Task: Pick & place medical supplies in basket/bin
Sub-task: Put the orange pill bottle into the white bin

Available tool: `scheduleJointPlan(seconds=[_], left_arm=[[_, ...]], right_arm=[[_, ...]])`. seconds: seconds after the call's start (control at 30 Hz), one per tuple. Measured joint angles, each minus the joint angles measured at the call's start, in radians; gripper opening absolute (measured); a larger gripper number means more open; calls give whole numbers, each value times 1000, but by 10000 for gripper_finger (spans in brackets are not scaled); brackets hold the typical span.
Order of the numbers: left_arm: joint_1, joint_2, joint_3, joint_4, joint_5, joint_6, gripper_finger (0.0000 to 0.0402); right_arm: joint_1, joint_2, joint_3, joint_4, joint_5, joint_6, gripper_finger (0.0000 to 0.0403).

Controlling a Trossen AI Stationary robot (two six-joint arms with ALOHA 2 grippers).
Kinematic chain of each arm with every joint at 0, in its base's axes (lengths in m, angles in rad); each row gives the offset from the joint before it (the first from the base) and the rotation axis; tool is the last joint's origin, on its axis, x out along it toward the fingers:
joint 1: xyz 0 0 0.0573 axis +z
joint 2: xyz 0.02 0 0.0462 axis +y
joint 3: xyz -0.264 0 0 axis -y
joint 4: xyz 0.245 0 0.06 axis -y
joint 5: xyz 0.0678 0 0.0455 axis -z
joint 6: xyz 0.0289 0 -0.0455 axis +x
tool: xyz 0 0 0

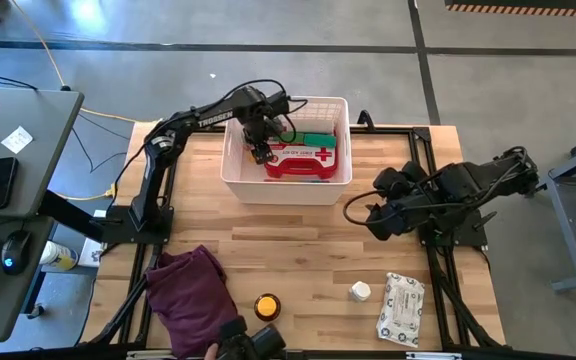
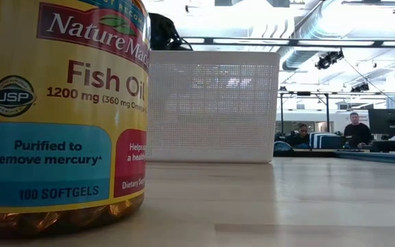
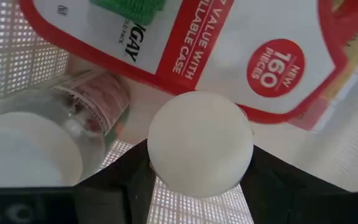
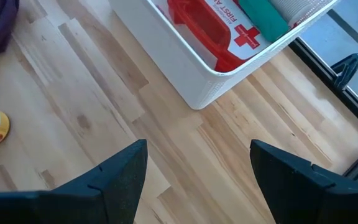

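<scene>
**Three supplies in the basket, a fourth held just above them**

Widest of all is the wooden bench, and on its far side sits the white basket, its perforated walls filling the middle of the low view. Inside lies the red first-aid case with a green roll resting across it. Out on the bench, well apart from the basket, wait the purple cloth, the white wipes pack, the fish oil bottle and a small white bottle.

The left gripper hangs inside the basket, its fingers clasped around a round white-capped bottle. Beside that cap the left wrist view shows a clear bottle with a label lying against the basket wall; whether it touches the held one I cannot say from this angle. The right gripper waits over the bench near the basket's corner, fingers spread and empty.

The step in hand looks like the release. Done well, it means lowering until the bottle is close over the bare floor between case and wall, then parting the fingers gently so it neither bounces off the case nor knocks the clear bottle, and lifting straight up clear of the rim.
</scene>
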Motion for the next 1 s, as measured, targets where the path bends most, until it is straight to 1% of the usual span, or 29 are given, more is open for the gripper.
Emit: scheduleJointPlan(seconds=[0.13, 0.3, 0.4, 0.6, 0.7, 1.0], left_arm=[[1, 0, -8, 35, -10, 1, 244], [2, -1, -8, 81, -15, 33, 232], [2, -1, -8, 117, -6, 49, 232], [27, -1, -8, 119, -2, 52, 260], [40, -1, -8, 118, -20, 53, 272], [51, -1, -8, 107, -23, 71, 286]], right_arm=[[-17, 0, 0, -6, 1, -3, 275], [-37, 0, 0, -18, 1, -3, 275], [-52, 0, 0, -18, 1, -3, 275], [-89, 0, 0, -18, 6, -32, 275], [-112, 0, 0, -13, 24, -52, 275], [-190, 0, 0, 8, 18, -127, 275]])
